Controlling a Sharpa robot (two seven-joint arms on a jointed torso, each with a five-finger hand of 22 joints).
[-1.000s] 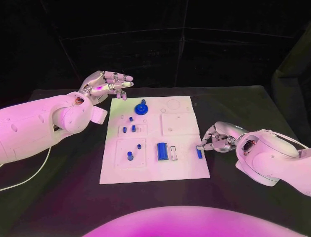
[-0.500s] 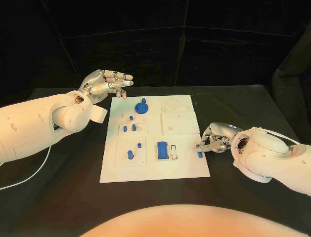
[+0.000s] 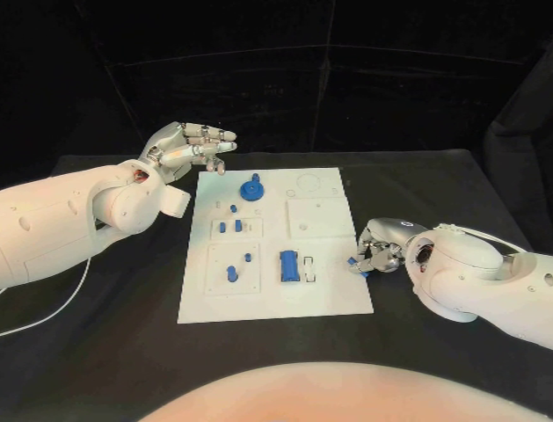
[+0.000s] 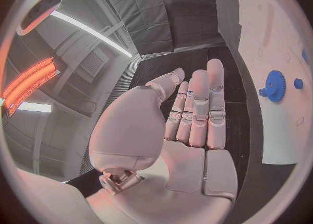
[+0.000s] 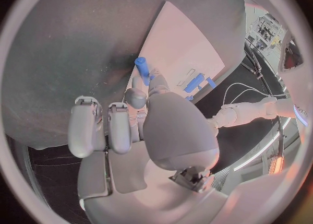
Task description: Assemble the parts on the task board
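The right hand (image 3: 380, 252) pinches a small blue plastic peg (image 5: 141, 66) at the white task board's (image 3: 276, 299) right edge, its long axis pointing past the fingertips toward the board. The left hand (image 3: 190, 148) hovers open, empty, off the far-left corner.

We see two thick white arms with smooth, rounded shells. The left arm (image 3: 48, 224) is built of wide curved segments, and a small dark opening with reddish parts inside sits at its wrist. A thin white cable (image 3: 42, 321) hangs from under this arm. The right arm (image 3: 505, 286) has a round wrist housing with a dark ring in it, and a thin pale cable runs over its top. The left hand (image 3: 190, 148) and the right hand (image 3: 380, 249) are silver metal. In the wrist views we see pale smooth plates on the palms and fingers (image 4: 195, 109), with darker metal parts at the gaps between the plates.
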